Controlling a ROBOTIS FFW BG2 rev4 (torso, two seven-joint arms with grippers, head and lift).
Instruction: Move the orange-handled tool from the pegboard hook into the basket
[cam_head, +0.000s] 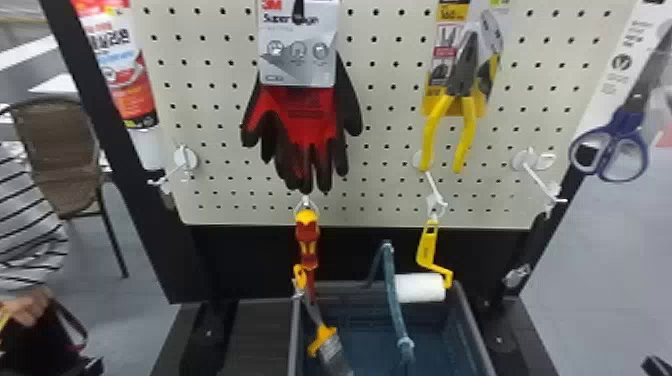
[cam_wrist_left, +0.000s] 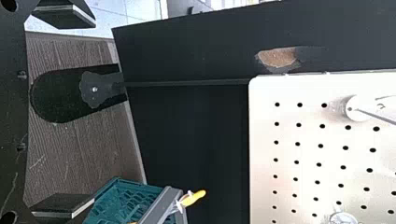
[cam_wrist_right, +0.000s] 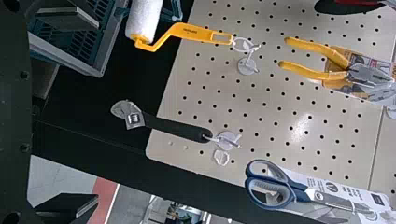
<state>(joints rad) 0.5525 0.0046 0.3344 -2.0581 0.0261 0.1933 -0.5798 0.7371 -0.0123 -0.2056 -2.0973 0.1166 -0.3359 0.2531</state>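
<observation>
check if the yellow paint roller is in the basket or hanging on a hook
hanging on a hook, not in the basket: the white ring at the yellow handle's end is looped over the white pegboard hook

Print on glove card, pliers card, scissors card, red packet

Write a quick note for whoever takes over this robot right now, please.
Left gripper: open, empty.
Right gripper: open, empty.
Orange-handled tool: looks like a brush, leaning in the basket, handle end poking up past the rim.
Done: tool off the pegboard and in the basket.
Left: apparently nothing, beyond perhaps checking that it sits securely.
</observation>
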